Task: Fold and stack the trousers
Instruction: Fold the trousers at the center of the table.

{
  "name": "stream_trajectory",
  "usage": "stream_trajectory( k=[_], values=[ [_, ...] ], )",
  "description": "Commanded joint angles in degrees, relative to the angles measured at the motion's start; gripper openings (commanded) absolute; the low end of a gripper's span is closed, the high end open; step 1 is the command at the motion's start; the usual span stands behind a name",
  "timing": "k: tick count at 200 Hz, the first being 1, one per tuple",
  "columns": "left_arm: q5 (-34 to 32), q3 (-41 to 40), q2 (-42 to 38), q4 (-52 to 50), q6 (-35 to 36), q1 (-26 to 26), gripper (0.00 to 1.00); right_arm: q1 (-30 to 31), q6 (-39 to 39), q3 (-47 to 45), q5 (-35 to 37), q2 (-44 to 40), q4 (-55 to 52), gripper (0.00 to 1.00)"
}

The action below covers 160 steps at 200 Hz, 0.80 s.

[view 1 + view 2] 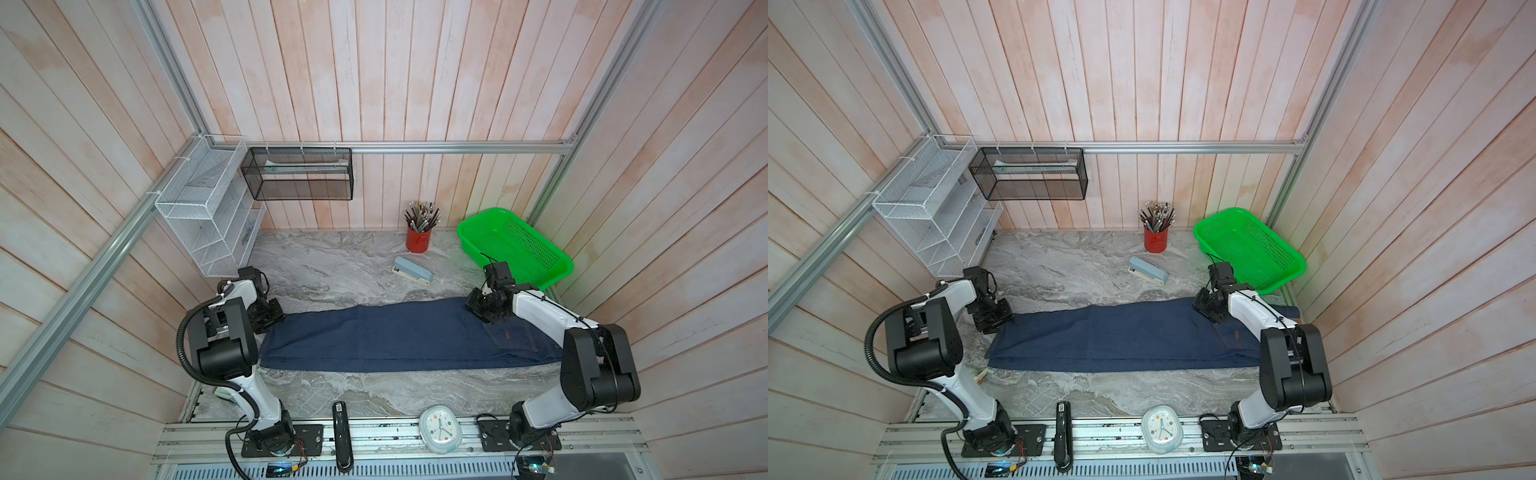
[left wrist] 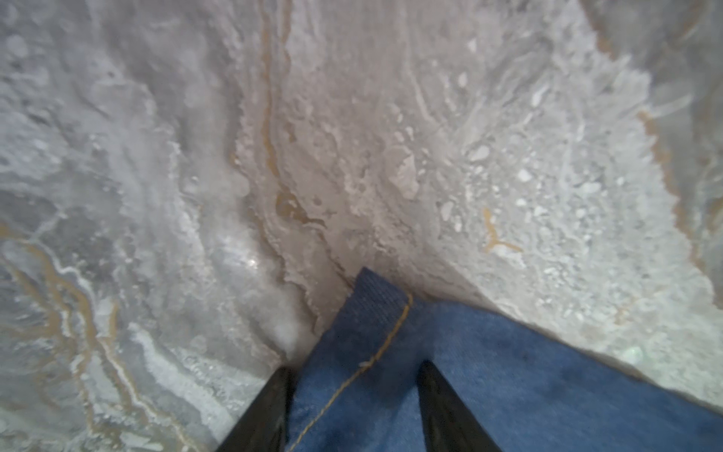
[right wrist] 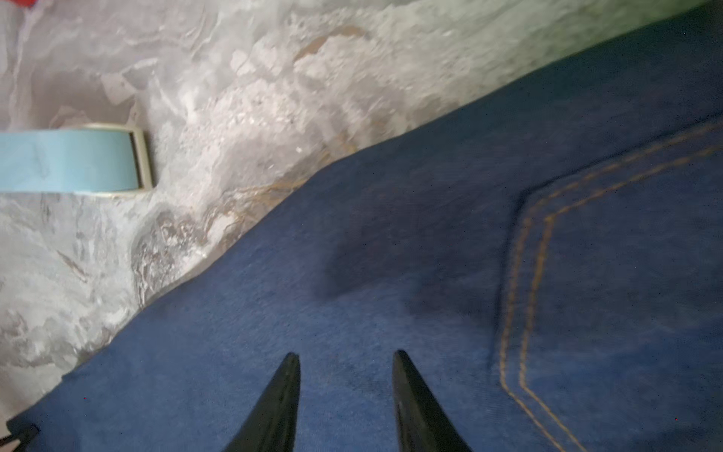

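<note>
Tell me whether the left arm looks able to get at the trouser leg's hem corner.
Likely yes: the left gripper straddles the hem corner of the trousers, jaws apart, with nothing blocking it.

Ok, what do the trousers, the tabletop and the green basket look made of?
The trousers: dark blue denim, matte twill weave, tan topstitching.
The tabletop: grey-white marbled surface, tan veins, slight sheen; stone or printed laminate, cannot tell.
The green basket: probably moulded plastic, glossy, perforated walls.
</note>
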Motion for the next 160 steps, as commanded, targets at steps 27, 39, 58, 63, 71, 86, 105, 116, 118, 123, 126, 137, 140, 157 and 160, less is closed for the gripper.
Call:
stream_trajectory(
  k=[27, 39, 58, 63, 71, 86, 105, 116, 118, 123, 126, 137, 140, 157, 160],
  values=[
    [-1.4, -6.3, 7.6, -1.5, -2.1, -2.1, 0.51, 1.0, -3.3, -2.6, -0.4, -2.8, 3.5, 0.41],
    [-2.2, -6.7, 7.5, -1.9, -2.9, -2.7, 0.49, 1.0, -3.8, -2.7, -0.3, -3.1, 4.0, 0.41],
    [-2.9, -7.2, 7.3, -2.2, -4.3, -3.8, 0.48, 0.5, -4.3, -2.8, -0.6, -3.4, 4.7, 0.41],
    [-2.7, -7.4, 7.3, -2.1, -4.6, -4.0, 0.47, 0.2, -4.5, -2.8, -0.9, -3.4, 5.0, 0.41],
    [-2.3, -7.7, 7.3, -1.8, -5.0, -4.4, 0.46, -0.3, -4.5, -3.1, -1.6, -3.3, 5.7, 0.41],
    [-1.7, -8.3, 8.1, -1.4, -5.9, -5.2, 0.43, -1.4, -4.8, -3.4, -2.8, -3.1, 6.6, 0.41],
    [-1.8, -8.5, 8.7, -1.2, -6.6, -6.5, 0.38, -2.5, -5.4, -3.5, -3.4, -2.9, 6.8, 0.41],
    [-2.0, -8.4, 9.0, -1.3, -7.0, -6.7, 0.34, -2.9, -5.2, -3.7, -3.9, -3.3, 7.0, 0.41],
    [-2.1, -8.4, 9.1, -1.3, -7.1, -6.7, 0.33, -2.9, -5.2, -3.7, -3.9, -3.3, 7.0, 0.41],
    [-2.3, -8.3, 9.3, -1.3, -7.1, -6.8, 0.31, -3.0, -5.2, -3.6, -4.0, -3.4, 7.0, 0.41],
    [-2.4, -8.3, 9.4, -1.3, -7.2, -6.8, 0.30, -2.9, -5.2, -3.6, -4.0, -3.4, 7.0, 0.41],
    [-3.1, -8.0, 9.8, -1.5, -7.4, -6.8, 0.26, -3.0, -5.4, -3.6, -4.1, -3.5, 6.8, 0.41],
    [-3.3, -8.0, 9.9, -1.5, -7.5, -6.9, 0.24, -3.0, -5.4, -3.6, -4.0, -3.6, 6.8, 0.41],
    [-4.0, -7.6, 10.1, -1.7, -7.4, -6.9, 0.17, -3.0, -5.5, -3.6, -3.9, -3.7, 6.6, 0.41],
    [-4.1, -7.6, 10.1, -1.7, -7.4, -6.9, 0.16, -3.0, -5.5, -3.6, -3.9, -3.7, 6.6, 0.41]
  ],
)
